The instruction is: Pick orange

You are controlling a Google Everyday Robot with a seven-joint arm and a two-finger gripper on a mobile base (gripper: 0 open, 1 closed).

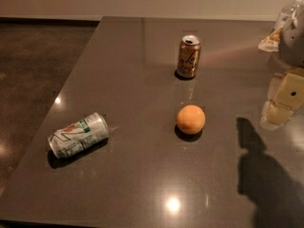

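The orange (191,119) sits on the dark grey table (133,80), a little right of the middle of the surface, with its own small shadow pooled under it on the near side. It touches nothing else.

Straight behind it, farther from the camera, a gold-brown can (189,57) stands upright with its opened top showing. The two are well apart and roughly in line. Off to the left and slightly nearer the camera, a green-and-white can (78,135) lies on its side near the table's left edge, well apart from the orange (its label is turned upward, its ends pointing left and right).

To the right of the orange, at the frame's right edge, the gripper (281,106) hangs above the table, pale yellow and partly cut off by the picture border. It is at about the orange's level in the view, apart from it and not touching it. Whether it is open or closed I cannot tell, and it shows nothing held. The stretch of table between orange and gripper is plain grey surface. A dark arm shadow (259,170) falls on the table in front of the gripper, to the right of the orange and nearer the camera.

A bright light reflection (173,204) glints on the near tabletop. Beyond the left edge lies a brown speckled floor (38,70).
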